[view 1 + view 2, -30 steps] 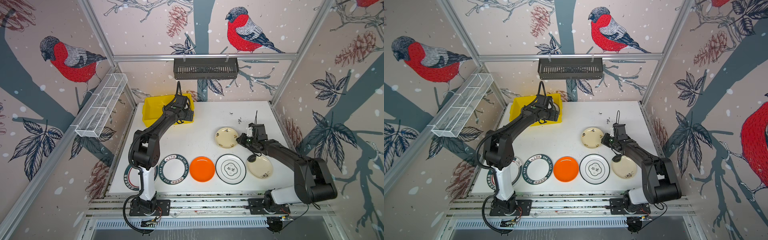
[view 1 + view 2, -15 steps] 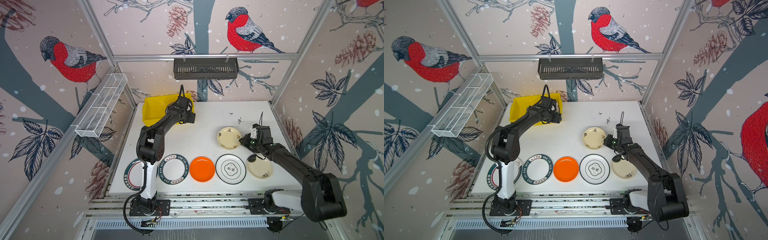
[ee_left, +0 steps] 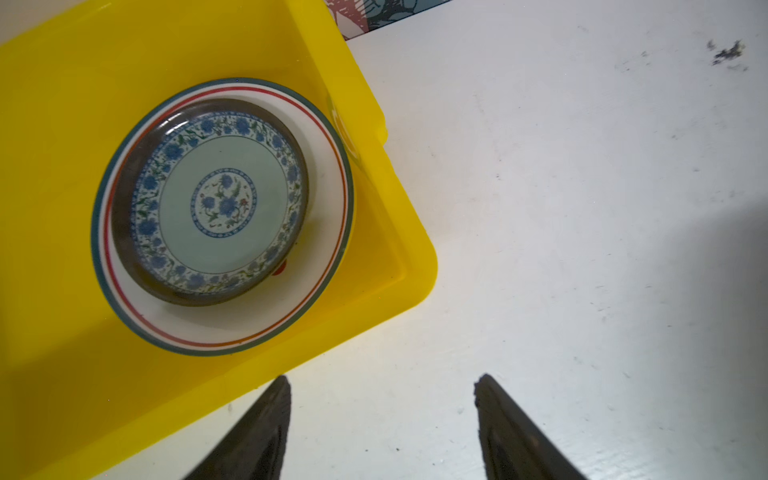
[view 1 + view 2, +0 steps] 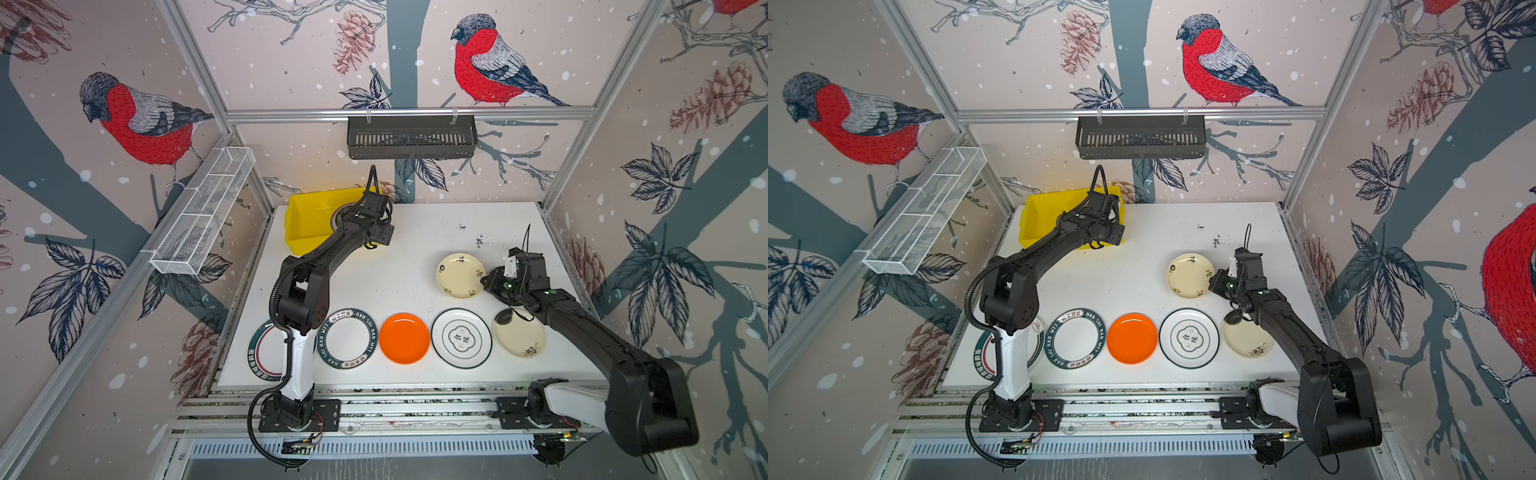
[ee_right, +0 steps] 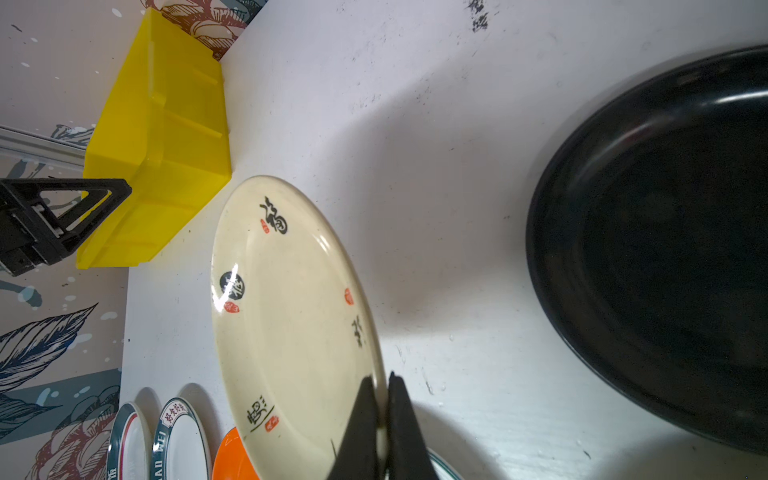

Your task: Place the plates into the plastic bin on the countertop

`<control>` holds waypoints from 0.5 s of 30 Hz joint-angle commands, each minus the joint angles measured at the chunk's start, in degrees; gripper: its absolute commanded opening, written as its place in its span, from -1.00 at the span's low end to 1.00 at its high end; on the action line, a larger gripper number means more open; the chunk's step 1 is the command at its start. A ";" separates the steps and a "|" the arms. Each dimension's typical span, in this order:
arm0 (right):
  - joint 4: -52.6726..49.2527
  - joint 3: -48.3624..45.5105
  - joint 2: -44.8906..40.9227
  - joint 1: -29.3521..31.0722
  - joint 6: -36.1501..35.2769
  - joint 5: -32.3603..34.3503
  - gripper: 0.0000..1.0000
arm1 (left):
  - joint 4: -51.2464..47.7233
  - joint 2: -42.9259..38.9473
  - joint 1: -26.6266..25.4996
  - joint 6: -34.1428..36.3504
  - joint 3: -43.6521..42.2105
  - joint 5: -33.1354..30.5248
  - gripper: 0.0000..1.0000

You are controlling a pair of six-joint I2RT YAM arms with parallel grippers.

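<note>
you have a plain yellow bin [image 3: 62, 104]. your teal plate [image 3: 222, 203] shows rings of blue flowers and a brown rim; the white plate [image 3: 320, 232] has a green edge and a thin red line. the cream plate [image 5: 291, 324] carries black characters and small red seals. the black plate [image 5: 665, 249] is plain, the orange plate [image 4: 404, 338] too. the counter [image 4: 415, 266] is white with dark specks.

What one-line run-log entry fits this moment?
left jaws: open, empty, by yellow bin | right jaws: shut on cream plate rim | in bin: teal plate on white plate
</note>
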 commanded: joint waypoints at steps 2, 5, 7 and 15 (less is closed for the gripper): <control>0.32 -0.16 -1.06 -0.09 -0.23 0.33 -0.89 | 2.78 1.81 1.80 4.30 0.98 2.42 0.34; 0.15 -0.42 -1.32 -0.27 -0.23 0.33 -0.88 | 3.32 2.47 2.72 5.71 1.91 4.55 0.31; 0.14 -0.75 -1.30 -0.36 -0.23 0.35 -0.88 | 3.94 2.57 2.90 7.88 2.07 6.19 0.31; 0.25 -1.04 -1.50 -0.88 -0.14 0.37 -0.88 | 0.65 6.12 3.42 13.80 4.82 11.46 0.16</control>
